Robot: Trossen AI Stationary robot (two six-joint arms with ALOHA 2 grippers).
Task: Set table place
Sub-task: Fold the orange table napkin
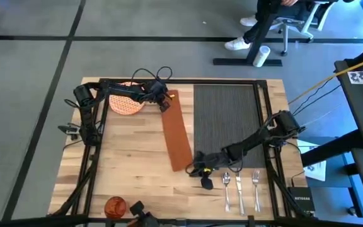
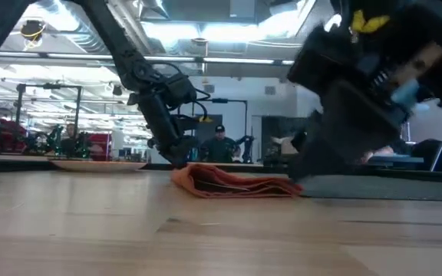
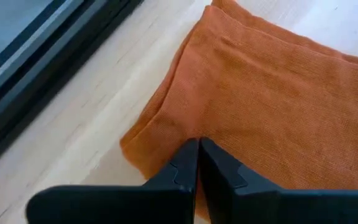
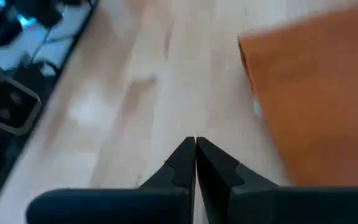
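Your left hand (image 1: 164,103), fingers pressed together, pins the far end of the long orange-brown cloth napkin (image 1: 176,130). Right hand (image 1: 201,171), closed and empty, sits just beside its near end. Risk: dragging bunches the napkin against the dark grey ribbed placemat (image 1: 227,120) alongside it on the light-wood counter (image 1: 131,157).

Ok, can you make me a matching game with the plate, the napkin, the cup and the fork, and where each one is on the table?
Things:
1. plate
2. napkin
3. cup
4. fork

Places in the high view:
A. near edge, left of middle
B. far left corner, under the left arm
C. near right corner, beside the other cutlery
D. stretched along the left side of the placemat

Pairs: 1-B, 2-D, 3-A, 4-C
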